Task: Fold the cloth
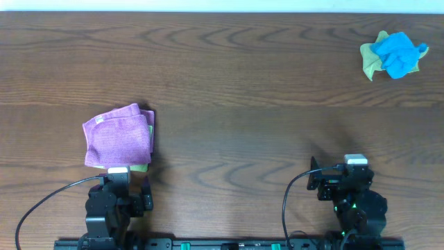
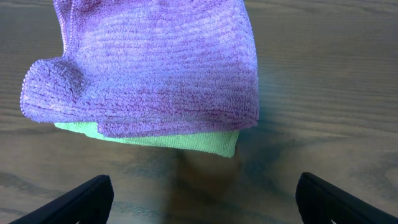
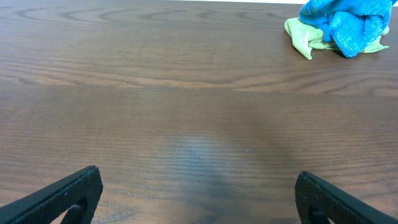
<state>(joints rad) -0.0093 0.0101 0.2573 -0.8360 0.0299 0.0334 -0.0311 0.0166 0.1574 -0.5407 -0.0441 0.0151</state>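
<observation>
Evidently unstarted, my left gripper (image 2: 202, 196) and right gripper (image 3: 199, 193) both hang spread and empty near the table's (image 1: 229, 83) front, since the cloth (image 1: 397, 54) lies crumpled at the far right corner, on a yellow-green cloth (image 1: 371, 64).

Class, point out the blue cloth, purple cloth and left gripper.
blue cloth (image 1: 397, 53), overhead view, middle of the crumpled heap.
purple cloth (image 1: 118, 137), overhead view, centre of its top layer.
left gripper (image 2: 205, 198), left wrist view, midway between fingertips.
</observation>
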